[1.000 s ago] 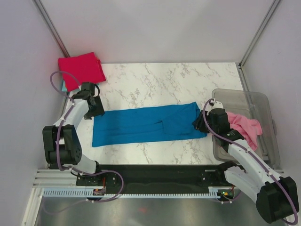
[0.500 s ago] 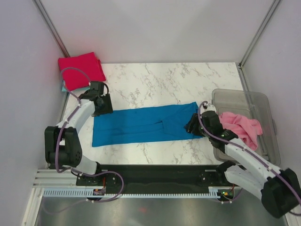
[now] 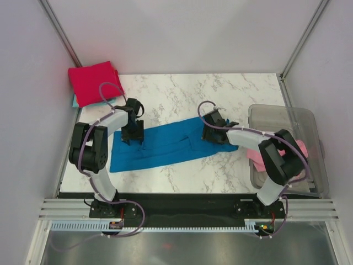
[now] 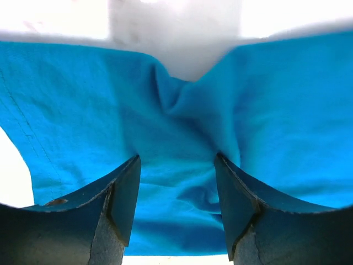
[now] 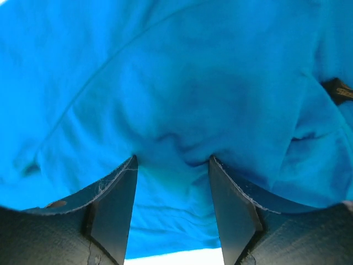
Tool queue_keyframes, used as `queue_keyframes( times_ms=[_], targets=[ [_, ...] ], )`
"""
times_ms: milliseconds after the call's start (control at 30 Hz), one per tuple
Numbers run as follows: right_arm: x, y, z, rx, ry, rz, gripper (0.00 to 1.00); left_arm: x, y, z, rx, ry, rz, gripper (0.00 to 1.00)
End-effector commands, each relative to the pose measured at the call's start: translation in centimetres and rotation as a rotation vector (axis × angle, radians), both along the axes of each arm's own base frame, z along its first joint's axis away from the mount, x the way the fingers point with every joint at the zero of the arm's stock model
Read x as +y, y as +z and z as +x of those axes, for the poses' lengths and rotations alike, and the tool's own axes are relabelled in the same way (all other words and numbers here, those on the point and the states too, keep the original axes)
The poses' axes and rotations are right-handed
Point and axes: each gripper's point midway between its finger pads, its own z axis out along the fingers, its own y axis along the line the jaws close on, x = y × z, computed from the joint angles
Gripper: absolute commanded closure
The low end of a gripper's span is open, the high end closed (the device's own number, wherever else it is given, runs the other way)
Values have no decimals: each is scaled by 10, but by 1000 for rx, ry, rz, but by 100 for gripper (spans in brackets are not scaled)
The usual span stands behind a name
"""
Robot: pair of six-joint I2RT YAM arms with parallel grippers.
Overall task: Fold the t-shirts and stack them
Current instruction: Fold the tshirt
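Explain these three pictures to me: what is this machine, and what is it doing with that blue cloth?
These are two robot arms bolted at the table's near edge. The wide picture looks down from above; the other two come from small cameras on each wrist, so the dark prongs at the bottom are that arm's own fingers. A blue t-shirt lies folded into a long strip on the marble table. The left gripper and right gripper are both down on it, jaws apart with cloth bunched between them; nothing is lifted. A folded red t-shirt sits in the far left corner, and a pink t-shirt lies in the clear tub on the right.
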Motion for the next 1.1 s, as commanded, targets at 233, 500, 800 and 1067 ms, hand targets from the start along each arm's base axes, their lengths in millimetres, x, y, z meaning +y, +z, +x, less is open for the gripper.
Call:
queue_keyframes(
  times_ms=[233, 500, 800, 1067],
  targets=[
    [13, -19, 140, 47, 2, -31, 38, -85, -13, -57, 195, -175, -316, 36],
    [100, -54, 244, 0, 203, 164, 39, -182, 27, -110, 172, -169, -798, 38],
    [135, -65, 279, -137, 216, 354, 36, -233, 36, -138, 238, -204, -893, 37],
    [143, -27, 289, -226, 274, 383, 29, -230, 106, -138, 79, -274, -882, 28]
  ],
)
